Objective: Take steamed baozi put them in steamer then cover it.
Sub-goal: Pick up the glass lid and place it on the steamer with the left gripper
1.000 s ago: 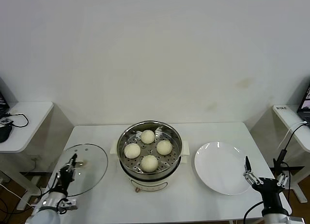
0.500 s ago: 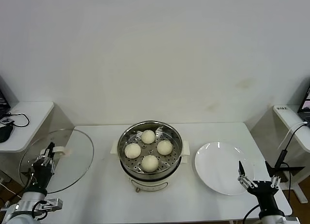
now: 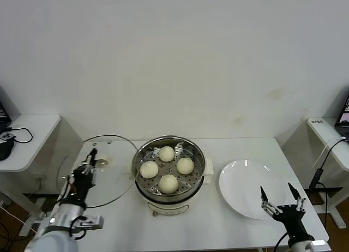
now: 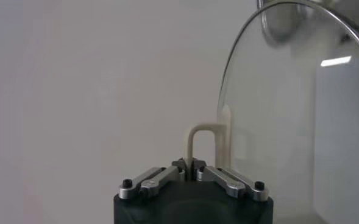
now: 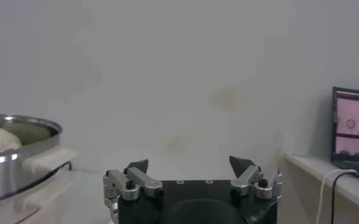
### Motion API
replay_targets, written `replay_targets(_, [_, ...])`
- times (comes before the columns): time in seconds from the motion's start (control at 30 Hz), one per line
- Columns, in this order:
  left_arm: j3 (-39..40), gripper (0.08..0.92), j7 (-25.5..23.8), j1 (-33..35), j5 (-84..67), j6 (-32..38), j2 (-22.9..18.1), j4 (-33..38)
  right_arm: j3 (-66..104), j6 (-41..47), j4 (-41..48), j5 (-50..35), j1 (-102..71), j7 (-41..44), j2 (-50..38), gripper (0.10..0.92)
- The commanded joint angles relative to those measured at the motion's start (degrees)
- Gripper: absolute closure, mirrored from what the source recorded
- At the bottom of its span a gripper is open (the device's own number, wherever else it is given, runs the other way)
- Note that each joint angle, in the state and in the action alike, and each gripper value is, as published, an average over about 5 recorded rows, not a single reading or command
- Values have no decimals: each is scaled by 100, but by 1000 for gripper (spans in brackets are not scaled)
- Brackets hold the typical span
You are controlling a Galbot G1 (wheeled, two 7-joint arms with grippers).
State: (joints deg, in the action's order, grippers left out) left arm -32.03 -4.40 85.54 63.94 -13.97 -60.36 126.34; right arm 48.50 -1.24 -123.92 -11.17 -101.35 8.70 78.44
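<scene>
Four steamed baozi (image 3: 168, 167) sit in the uncovered steamer (image 3: 169, 179).

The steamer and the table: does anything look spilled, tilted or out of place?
Nothing stands out. Four baozi sit apart on the tray of the upright steamer. The left gripper holds the cover beside it. The plate is bare.
</scene>
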Motion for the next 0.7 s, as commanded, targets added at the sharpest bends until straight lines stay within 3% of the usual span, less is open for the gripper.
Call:
replay_targets(0.03, [1876,862,-890,-1446,914,-857,-231,-71,-392,8,199,528,148,47,-22,203])
replay_targets(0.33, [2558,862,-1266,-2142,1339,-1090,-702,-612,-484,-40,207,850,77,70,192,203])
replay_targets(0.7, [3276,862,-1632,-2748,1934,-1298,-1645,-1129,-533,-130,249,1014,18,74,341,202])
